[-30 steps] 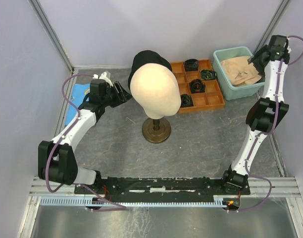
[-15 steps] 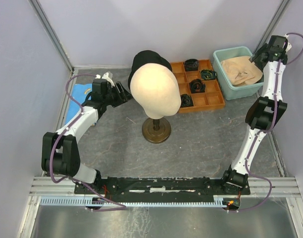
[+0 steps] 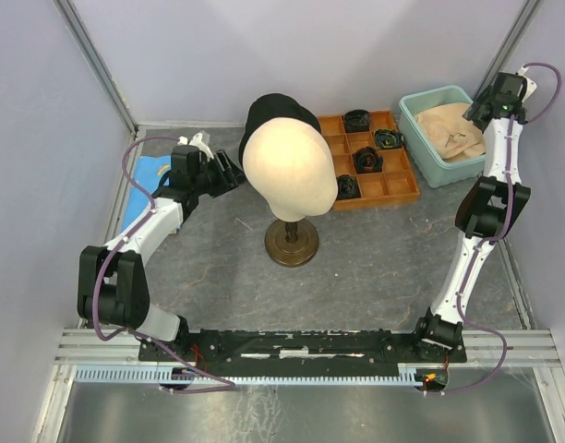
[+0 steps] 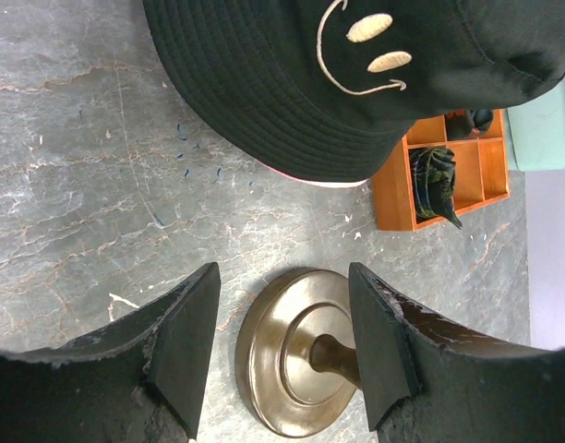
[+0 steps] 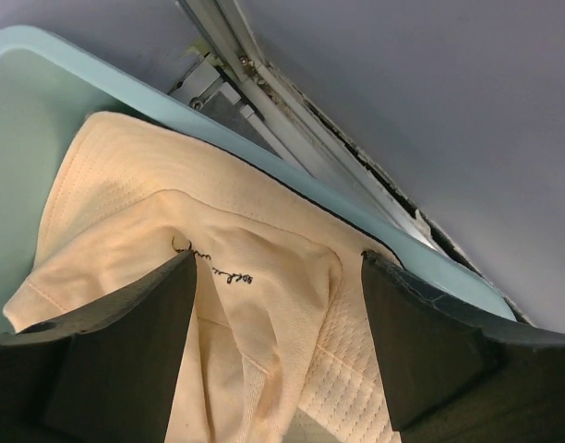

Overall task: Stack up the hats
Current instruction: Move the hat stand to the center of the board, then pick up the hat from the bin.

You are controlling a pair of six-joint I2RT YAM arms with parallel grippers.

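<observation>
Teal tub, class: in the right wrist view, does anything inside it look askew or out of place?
The beige hat lies crumpled and folded in the teal tub, one edge riding up its wall rather than flat. Nothing looks torn.

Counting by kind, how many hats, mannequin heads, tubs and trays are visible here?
Hats: 2, the black hat and the beige hat
Mannequin head: 1
Tub: 1
Tray: 1
Total: 5
A pale edge under the black hat may be another hat; I cannot tell.
</observation>
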